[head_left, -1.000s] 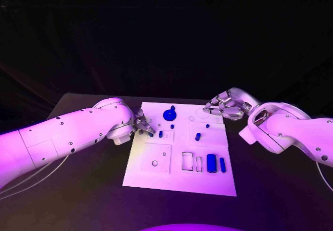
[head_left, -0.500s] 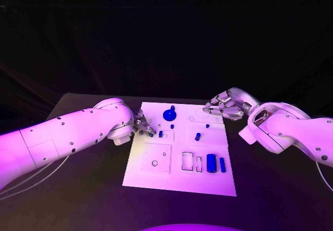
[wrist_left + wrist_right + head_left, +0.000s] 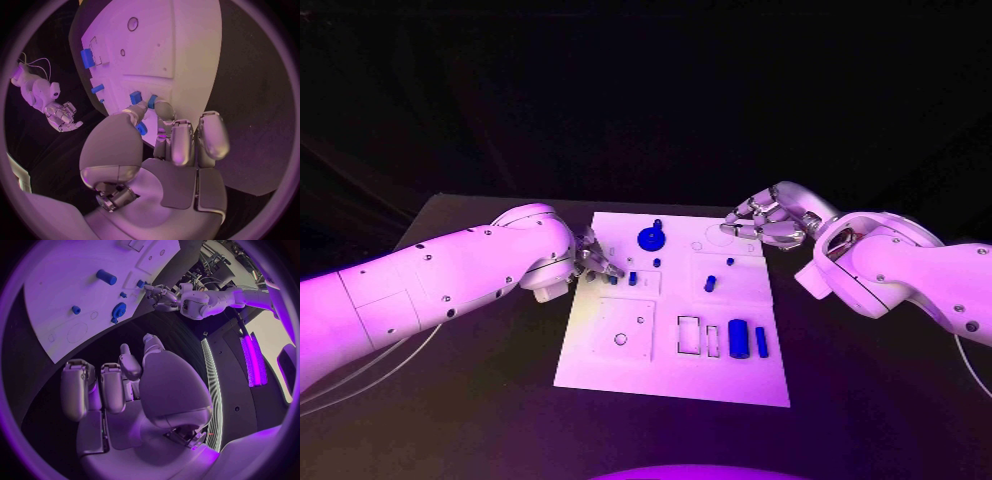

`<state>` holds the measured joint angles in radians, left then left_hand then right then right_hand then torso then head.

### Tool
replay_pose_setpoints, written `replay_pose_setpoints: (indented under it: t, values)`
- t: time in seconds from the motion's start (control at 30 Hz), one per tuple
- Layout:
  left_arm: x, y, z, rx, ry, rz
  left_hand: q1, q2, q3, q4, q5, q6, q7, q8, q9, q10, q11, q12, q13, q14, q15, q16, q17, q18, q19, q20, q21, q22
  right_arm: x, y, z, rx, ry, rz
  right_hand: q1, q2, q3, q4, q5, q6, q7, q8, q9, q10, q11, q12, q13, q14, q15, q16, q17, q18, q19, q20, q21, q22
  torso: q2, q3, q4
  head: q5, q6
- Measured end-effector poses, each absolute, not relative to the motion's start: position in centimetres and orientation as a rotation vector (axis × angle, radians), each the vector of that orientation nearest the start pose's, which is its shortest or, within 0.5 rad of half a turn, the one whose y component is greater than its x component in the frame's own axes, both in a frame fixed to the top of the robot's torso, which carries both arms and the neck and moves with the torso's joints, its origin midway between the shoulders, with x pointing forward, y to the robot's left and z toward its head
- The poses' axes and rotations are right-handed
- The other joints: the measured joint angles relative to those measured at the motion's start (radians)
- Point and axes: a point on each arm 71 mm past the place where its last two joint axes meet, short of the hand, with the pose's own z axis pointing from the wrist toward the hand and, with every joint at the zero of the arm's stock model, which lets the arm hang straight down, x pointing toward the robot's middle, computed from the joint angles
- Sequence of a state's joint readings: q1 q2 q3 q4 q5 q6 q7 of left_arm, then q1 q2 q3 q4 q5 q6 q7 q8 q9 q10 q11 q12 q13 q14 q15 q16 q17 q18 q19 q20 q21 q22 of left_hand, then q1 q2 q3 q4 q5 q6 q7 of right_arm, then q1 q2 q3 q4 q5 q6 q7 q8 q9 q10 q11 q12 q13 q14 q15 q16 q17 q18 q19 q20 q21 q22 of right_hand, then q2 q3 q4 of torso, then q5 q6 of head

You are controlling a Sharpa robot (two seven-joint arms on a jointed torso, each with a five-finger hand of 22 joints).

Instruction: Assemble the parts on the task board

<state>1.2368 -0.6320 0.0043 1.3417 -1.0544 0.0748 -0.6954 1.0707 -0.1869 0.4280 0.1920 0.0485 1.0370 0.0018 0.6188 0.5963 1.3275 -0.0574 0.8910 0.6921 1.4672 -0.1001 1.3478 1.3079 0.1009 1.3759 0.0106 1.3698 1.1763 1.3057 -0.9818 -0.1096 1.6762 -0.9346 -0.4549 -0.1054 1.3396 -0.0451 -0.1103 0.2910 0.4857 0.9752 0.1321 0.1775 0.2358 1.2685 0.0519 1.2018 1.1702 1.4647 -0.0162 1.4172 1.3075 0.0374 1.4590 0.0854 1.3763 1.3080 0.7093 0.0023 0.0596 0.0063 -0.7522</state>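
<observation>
Meanwhile, very little differs from a second ago: the left hand (image 3: 596, 262) stays at the left edge of the white board (image 3: 672, 370), its fingertips a shade nearer the small blue piece (image 3: 633, 278) beside them, and the right hand (image 3: 764, 226) keeps hovering at the board's far right corner. That suggests a slow, fine adjustment by the left hand, not a finished step, so the assembly is probably midway.

In the left wrist view the left hand's fingers (image 3: 187, 142) are bunched together with their tips down among the blue pieces at the board's edge. Whether they actually pinch one cannot be told, because thumb and fingers cover the contact.

The right hand's fingers (image 3: 103, 390) are loosely curled and apart, with nothing between them.

A blue gear (image 3: 653, 238) sits near the far edge, and a blue block (image 3: 738, 336) and bar (image 3: 762, 341) lie near the front right corner beside outlined slots. Whether these pieces are fully seated is too small to judge.
</observation>
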Motion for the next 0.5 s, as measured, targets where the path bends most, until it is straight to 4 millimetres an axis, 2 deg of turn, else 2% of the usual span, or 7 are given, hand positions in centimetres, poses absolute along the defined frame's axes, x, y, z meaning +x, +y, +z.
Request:
replay_pose_setpoints:
  t: [0.27,0.5]
  values:
    - [51.89,17.25,-20.60,-0.335,2.265,-0.288,-0.002,0.007,-0.110,0.049,0.000,0.000,0.000,-0.006,0.002,0.000,0.000,0.007,0.000,0.000,0.000,0.000,0.000,0.000,0.000,0.000,0.000,0.000,46.84,-23.48,-15.11,0.376,1.660,0.836,-0.008,0.000,-0.003,-0.003,0.000,0.000,0.000,0.000,0.000,-0.004,-0.004,0.000,0.000,0.000,0.000,0.000,0.000,0.000,0.000,0.000,0.000,0.000,0.000,0.0000,-0.0001,-0.001,0.001]
    - [51.86,17.45,-20.33,-0.347,2.255,-0.297,0.011,0.020,-0.153,0.074,0.000,0.000,0.000,-0.008,0.004,-0.004,0.004,0.007,-0.007,0.000,0.000,0.000,0.000,0.000,0.000,0.000,0.000,-0.001,46.88,-23.56,-15.13,0.377,1.660,0.834,-0.008,0.000,-0.003,-0.003,0.000,0.000,0.000,0.000,0.000,-0.004,-0.004,0.000,-0.001,0.000,0.000,0.000,0.000,0.000,0.000,0.000,0.000,0.000,0.000,0.0000,0.0002,-0.001,0.002]
